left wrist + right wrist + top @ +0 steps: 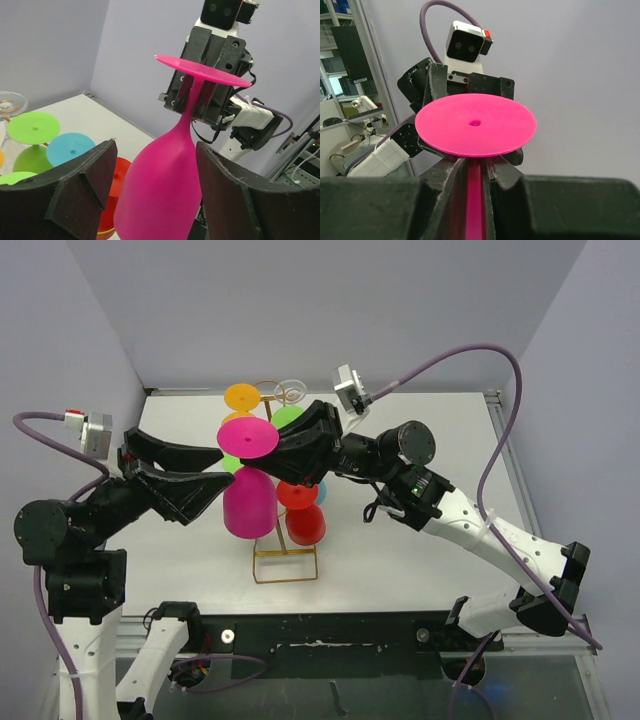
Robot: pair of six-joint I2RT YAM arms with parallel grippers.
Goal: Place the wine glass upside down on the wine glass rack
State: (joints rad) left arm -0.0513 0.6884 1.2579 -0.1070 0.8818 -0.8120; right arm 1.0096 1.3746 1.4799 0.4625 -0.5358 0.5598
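Right tool (pixel 480 174) grips inverted pink wine glass (pixel 165 190) by stem.

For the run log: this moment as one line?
right fingers: shut on pink glass stem | left fingers: open just short of its bowl | glass: upside down

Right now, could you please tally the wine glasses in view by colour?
Magenta glass: 1
Orange glass: 1
Green glasses: 2
Red glass: 1
Blue glass: 1
Clear glass: 1
Total: 7
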